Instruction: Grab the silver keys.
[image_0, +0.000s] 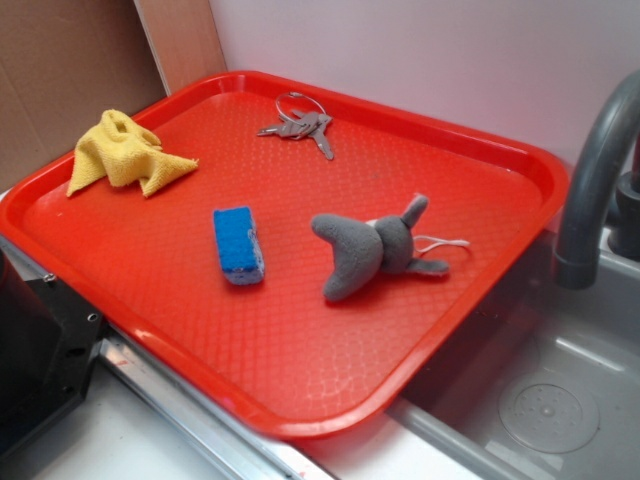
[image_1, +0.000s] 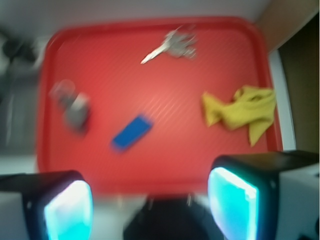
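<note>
Exterior view had the silver keys (image_0: 300, 125) flat at the far edge of the red tray (image_0: 300, 400), wire ring toward the rim, well apart from the yellow cloth (image_0: 125, 152), blue sponge (image_0: 238, 244) and grey plush toy (image_0: 372, 250). Wrist view was blurred: gripper (image_1: 150, 202) spread wide with nothing between the pads (image_1: 232, 200), poised over the tray's near rim; keys (image_1: 172, 46) across the tray from it.

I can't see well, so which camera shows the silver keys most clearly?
The exterior view. There the silver keys are sharp: you can make out the wire ring and separate blades, lying near the far edge of the red tray. The wrist view shows them too, but blurred into a pale smudge.
</note>
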